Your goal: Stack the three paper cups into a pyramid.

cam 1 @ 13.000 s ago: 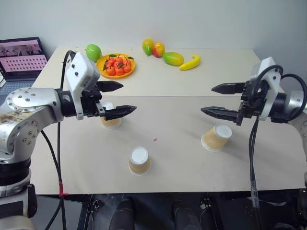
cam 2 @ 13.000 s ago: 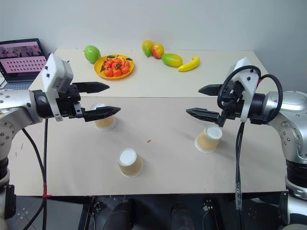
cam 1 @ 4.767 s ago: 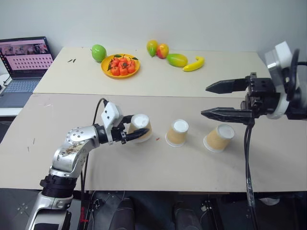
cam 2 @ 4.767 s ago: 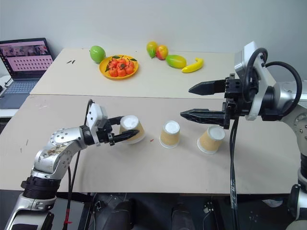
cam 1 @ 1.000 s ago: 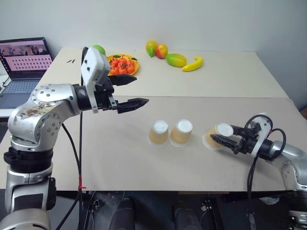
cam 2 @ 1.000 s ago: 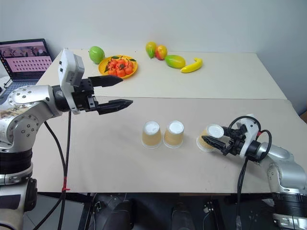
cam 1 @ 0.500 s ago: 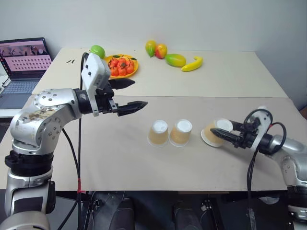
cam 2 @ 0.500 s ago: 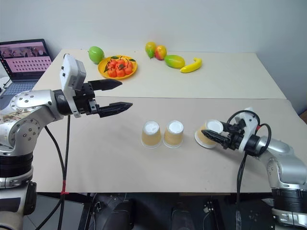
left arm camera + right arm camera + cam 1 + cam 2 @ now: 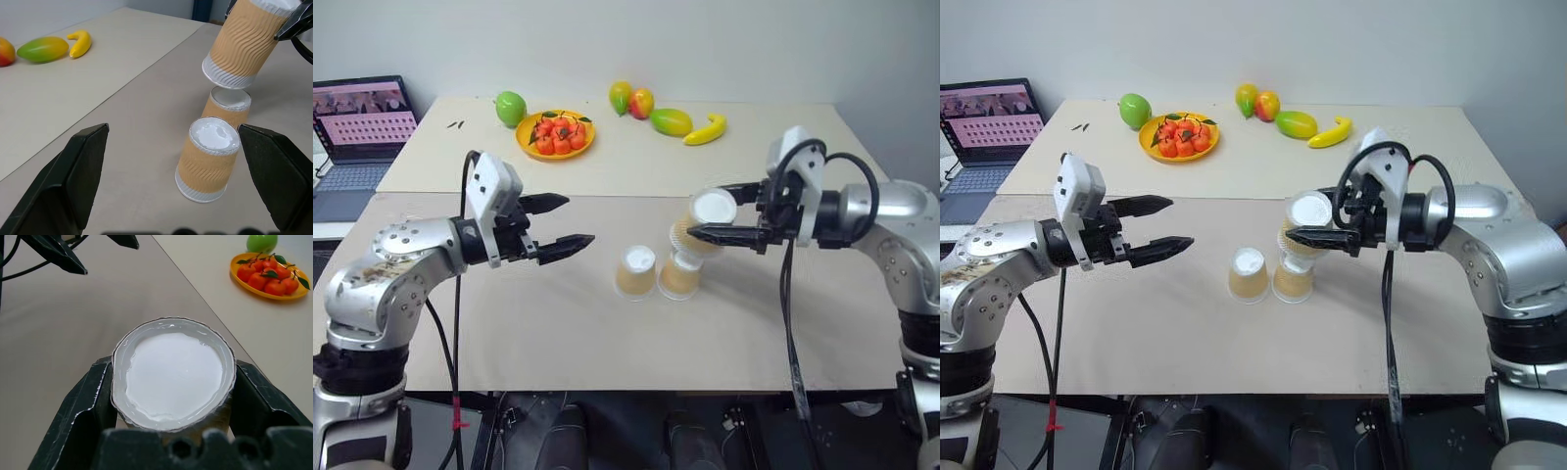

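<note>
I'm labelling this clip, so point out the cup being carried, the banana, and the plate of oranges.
carried cup (image 9: pixel 713 208), left eye view, its white base.
banana (image 9: pixel 705 130), left eye view, mid-curve.
plate of oranges (image 9: pixel 1149 147), right eye view, its yellow rim.

Beige table (image 9: pixel 558 323) bears 2 cups (image 9: pixel 658 272), fruit (image 9: pixel 669 121).

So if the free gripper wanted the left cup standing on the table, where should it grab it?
Probably around the tan ribbed wall of the left cup, fingers either side, coming in level from the left gripper's open side. It stands upside down, its neighbour cup is close on the right, and the held cup hangs above that.
</note>
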Controlling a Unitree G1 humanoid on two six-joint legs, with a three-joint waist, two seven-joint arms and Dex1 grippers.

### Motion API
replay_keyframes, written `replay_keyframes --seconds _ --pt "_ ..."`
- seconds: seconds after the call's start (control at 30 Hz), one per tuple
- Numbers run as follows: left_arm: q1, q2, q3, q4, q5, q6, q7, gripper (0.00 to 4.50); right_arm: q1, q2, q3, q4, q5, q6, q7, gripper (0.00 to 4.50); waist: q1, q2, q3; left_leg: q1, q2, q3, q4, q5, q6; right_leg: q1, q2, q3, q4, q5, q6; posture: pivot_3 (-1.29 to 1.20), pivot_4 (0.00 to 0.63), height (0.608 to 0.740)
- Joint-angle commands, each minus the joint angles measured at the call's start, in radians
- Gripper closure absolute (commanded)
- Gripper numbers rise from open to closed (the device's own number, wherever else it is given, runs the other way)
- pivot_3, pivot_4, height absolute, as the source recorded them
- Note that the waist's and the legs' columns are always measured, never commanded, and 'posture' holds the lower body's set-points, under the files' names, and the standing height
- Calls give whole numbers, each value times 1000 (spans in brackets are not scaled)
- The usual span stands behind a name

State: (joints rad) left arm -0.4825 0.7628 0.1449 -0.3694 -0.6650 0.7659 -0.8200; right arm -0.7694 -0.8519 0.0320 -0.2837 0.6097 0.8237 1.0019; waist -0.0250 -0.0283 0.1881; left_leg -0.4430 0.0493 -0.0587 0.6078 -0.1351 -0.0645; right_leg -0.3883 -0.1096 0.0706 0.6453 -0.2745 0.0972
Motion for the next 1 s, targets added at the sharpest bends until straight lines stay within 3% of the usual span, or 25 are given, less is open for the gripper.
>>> replay_keyframes --seconds 0.03,0.47,1.0 --pt "27 -14 39 -57 -9 -27 33 0 -70 18 -3 -8 35 48 5 1694 1 0 0 0 0 0 0 0 0 0 0 0 0 0 0 0 150 732" --pt "90 -22 69 -120 -23 -20 83 0 -45 113 71 13 32 71 6 1694 4 0 0 0 0 0 0 0 0 -1 0 0 1 0 0 0 150 732" --pt "115 -12 96 -157 -48 0 119 0 -76 136 103 118 -40 0 70 1694 4 0 0 0 0 0 0 0 0 -1 0 0 1 0 0 0 150 732"
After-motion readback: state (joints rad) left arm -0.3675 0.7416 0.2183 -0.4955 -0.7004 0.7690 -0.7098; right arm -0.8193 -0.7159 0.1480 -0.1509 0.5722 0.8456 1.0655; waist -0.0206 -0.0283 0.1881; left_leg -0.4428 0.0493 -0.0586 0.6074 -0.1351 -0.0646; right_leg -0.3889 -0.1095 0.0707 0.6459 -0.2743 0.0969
